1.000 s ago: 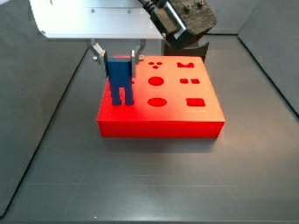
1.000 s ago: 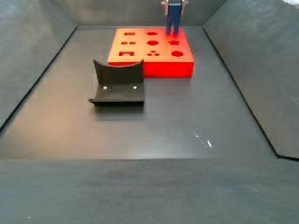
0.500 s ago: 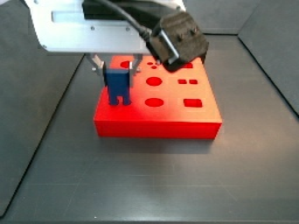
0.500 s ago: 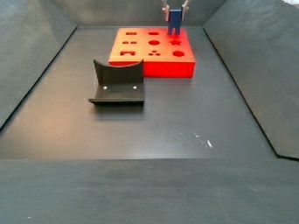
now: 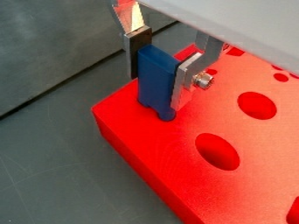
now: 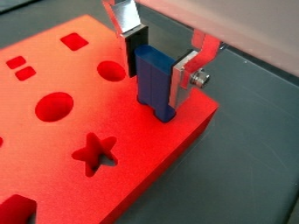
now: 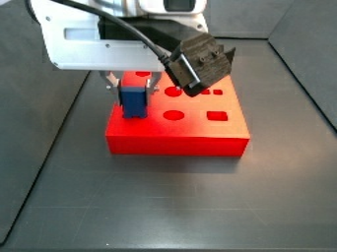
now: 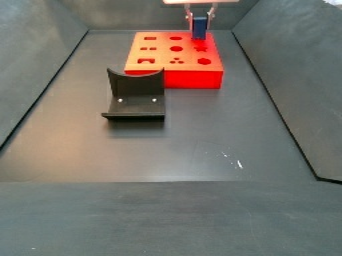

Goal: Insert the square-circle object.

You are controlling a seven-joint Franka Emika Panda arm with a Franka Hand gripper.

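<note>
My gripper (image 5: 162,66) is shut on an upright blue piece (image 5: 156,83), held between its silver fingers (image 5: 138,39). The piece's rounded lower end is sunk into the red board (image 5: 198,188) near one corner. Both wrist views show this grip; the other one shows the gripper (image 6: 162,63), the piece (image 6: 155,87) and the board (image 6: 47,149). In the side views the gripper (image 7: 133,91) (image 8: 199,20) stands low over the board (image 7: 198,126) (image 8: 174,68) with the blue piece (image 7: 133,102) (image 8: 199,28) in it. No small dark grey block shows.
The board has shaped holes: round ones (image 5: 218,150) and a star (image 6: 96,150). The dark fixture (image 8: 134,97) stands on the floor in front of the board. Grey walls ring the floor.
The gripper has come down toward the red board with the blue piece. Less of the piece now shows above the board. The wrist's dark camera swung in front of the board's far side.
</note>
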